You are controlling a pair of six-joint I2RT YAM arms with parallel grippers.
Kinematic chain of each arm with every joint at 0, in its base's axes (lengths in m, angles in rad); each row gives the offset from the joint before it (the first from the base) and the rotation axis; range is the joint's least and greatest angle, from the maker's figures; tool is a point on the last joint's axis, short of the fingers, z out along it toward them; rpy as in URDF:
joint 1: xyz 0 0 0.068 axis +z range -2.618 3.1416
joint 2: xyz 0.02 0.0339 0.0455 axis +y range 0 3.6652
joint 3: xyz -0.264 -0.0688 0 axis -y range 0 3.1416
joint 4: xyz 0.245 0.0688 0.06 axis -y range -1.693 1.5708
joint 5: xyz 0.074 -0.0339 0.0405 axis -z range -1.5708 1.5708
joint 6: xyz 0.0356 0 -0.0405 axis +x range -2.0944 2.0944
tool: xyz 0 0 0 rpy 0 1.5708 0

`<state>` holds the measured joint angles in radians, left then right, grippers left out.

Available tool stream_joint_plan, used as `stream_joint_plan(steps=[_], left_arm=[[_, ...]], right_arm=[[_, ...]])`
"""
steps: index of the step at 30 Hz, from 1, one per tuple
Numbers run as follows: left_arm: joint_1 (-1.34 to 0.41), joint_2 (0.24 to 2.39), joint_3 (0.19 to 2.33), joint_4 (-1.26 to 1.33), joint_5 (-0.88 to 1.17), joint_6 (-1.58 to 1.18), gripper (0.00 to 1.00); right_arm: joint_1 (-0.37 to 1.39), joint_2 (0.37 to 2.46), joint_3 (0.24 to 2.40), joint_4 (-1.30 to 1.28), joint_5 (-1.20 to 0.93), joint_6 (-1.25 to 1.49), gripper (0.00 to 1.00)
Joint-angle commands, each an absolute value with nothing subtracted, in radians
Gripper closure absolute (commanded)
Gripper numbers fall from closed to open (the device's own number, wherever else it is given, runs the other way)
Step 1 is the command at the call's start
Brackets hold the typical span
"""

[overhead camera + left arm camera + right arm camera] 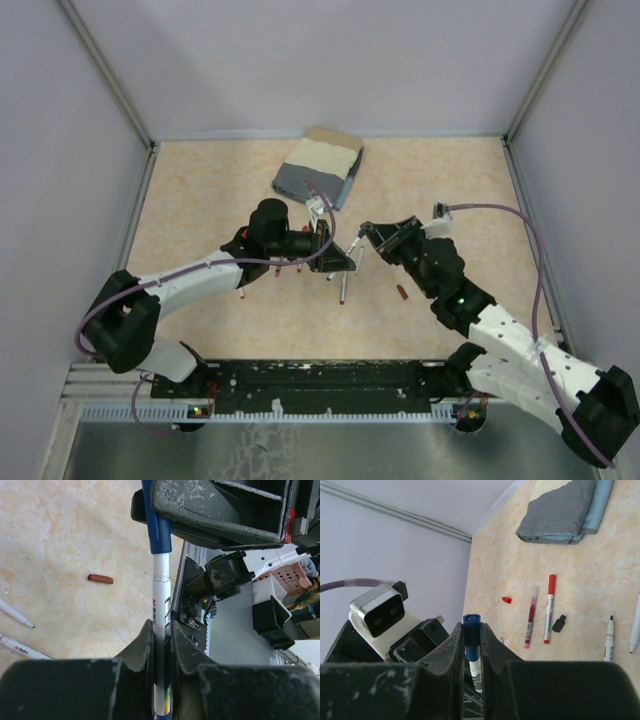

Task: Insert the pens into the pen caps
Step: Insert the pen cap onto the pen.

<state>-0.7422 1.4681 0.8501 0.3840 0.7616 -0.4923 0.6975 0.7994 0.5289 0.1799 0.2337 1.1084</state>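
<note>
A white-barrelled pen point(161, 595) runs lengthwise between my left gripper's point(161, 630) jaws, which are shut on its barrel. Its far end sits inside a blue pen cap point(157, 527), and my right gripper point(472, 632) is shut on that blue cap point(471, 620). Above the table's middle the two grippers meet tip to tip, left gripper point(340, 256) and right gripper point(372, 234). A brown-red cap point(100, 579) lies loose on the table. Also lying there are a red cap point(506, 600), a black cap point(559, 623) and a red-capped pen point(549, 607).
A folded grey-beige cloth point(318, 167) lies at the back of the table. More pens lie loose: a pinkish one point(531, 610), one with a bare black tip point(609, 637), and a white one near it. Walls enclose the table.
</note>
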Motion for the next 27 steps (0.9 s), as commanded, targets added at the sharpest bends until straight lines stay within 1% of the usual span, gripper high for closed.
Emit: stream_joint_plan(steps=[1,18,21,25,27], left_arm=[[-0.746,1.473,0.864,0.440,0.749,-0.505,1.00],[-0.746,1.463,0.896,0.474,0.618,-0.540,1.00],[-0.744,1.465,0.909,0.482,0.608,-0.538,1.00],[-0.744,1.460,0.913,0.490,0.604,-0.532,1.00],[-0.744,1.457,0.913,0.491,0.603,-0.532,1.00]], right_arm=[[0.700,0.824,0.519,0.245,0.187,1.093,1.00],[0.701,0.929,0.473,0.398,-0.081,1.045,1.00],[0.702,0.926,0.482,0.401,-0.091,1.038,0.94],[0.701,0.888,0.524,0.333,-0.045,1.007,0.80],[0.701,0.867,0.546,0.288,-0.011,0.987,0.76]])
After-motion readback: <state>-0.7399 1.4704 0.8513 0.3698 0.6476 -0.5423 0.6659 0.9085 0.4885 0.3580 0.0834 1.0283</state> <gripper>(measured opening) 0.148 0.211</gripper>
